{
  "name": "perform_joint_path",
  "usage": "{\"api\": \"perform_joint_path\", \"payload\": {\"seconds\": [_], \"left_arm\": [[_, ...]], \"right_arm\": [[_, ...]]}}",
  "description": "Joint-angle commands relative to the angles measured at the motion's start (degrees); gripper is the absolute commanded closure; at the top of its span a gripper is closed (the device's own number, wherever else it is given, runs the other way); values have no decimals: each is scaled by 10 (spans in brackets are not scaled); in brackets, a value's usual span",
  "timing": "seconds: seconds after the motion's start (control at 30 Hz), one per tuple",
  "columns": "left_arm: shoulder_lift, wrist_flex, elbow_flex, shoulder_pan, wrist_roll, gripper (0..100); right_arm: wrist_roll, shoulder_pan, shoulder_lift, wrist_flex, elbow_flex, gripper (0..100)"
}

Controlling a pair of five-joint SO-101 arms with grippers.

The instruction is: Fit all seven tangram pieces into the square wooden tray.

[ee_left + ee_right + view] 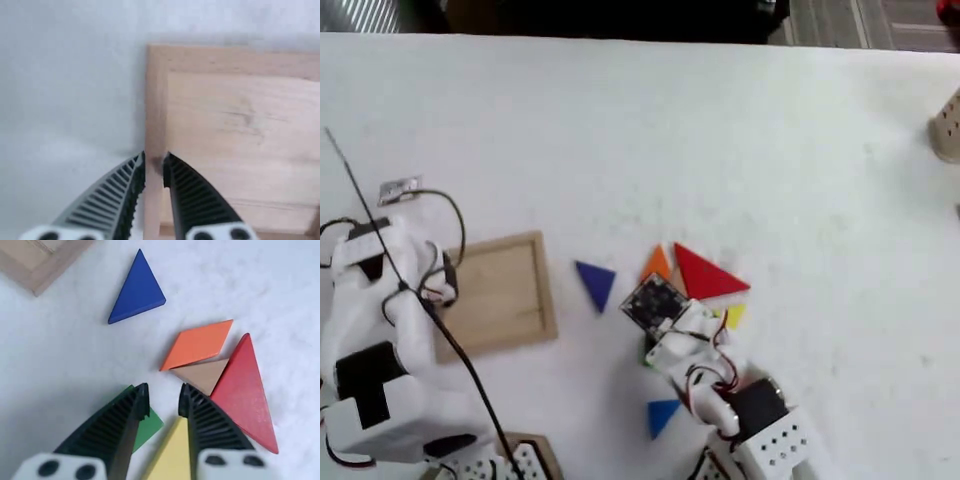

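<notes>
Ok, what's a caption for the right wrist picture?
Open right fingers above green and yellow pieces; orange, tan, red, blue lie nearby.

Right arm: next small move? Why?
Probably nudge the right gripper sideways over the yellow triangle, then lower. Its open jaws straddle bare table between that and the green piece, and the wooden tray holds nothing yet.

Tray [235, 120]: pale bare wood w/ visible grain, matt. Red triangle [245, 392]: painted, smooth. Tan triangle [203, 374]: unpainted wood. Table [720, 130]: white, matt, slightly mottled.
</notes>
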Motion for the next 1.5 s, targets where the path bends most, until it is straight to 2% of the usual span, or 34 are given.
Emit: {"api": "perform_joint_path", "payload": {"seconds": [0.0, 0.17, 0.37, 0.63, 0.87, 1.07, 1.27, 1.47], "left_arm": [[-1, -21, -22, -29, 4, 972], [-4, -12, -22, -16, 1, 972], [-5, 27, -18, 66, -40, 972], [-5, 25, -10, 142, -11, 946], [-6, 14, -18, 149, 8, 930], [-10, 18, -18, 164, 2, 872], [-69, 9, 15, 167, -42, 836], [-153, -40, 76, 156, -44, 835]], "right_arm": [[19, -7, -24, 5, -2, 893], [18, -7, -26, 0, -6, 891], [-6, -9, -25, 0, -21, 891], [-9, -10, -9, -11, -42, 890], [-8, -11, 179, -50, -126, 891], [-11, -34, 339, -133, -193, 890], [-50, -67, 484, -220, -208, 890], [-55, -57, 596, -222, -291, 889]]}}
